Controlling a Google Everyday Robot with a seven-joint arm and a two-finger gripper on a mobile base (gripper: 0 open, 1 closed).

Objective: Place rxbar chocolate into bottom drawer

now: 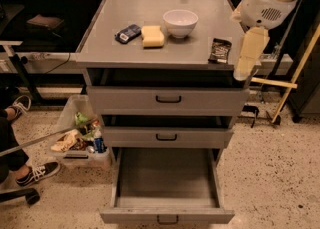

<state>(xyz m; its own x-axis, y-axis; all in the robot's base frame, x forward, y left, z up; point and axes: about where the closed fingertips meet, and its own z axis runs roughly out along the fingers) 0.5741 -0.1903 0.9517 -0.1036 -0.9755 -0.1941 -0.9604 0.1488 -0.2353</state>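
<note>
Reaching step, by the look of it: the tool hangs just right of the rxbar chocolate on the counter; its width cannot be told. Next, it should centre over the bar. The bottom drawer stands open.

Speckled floor, dim desk behind

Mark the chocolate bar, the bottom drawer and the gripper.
chocolate bar (220, 50): camera view, middle of the wrapper.
bottom drawer (165, 178): camera view, bare floor inside.
gripper (243, 69): camera view, lower end, hanging just right of the bar.
</note>
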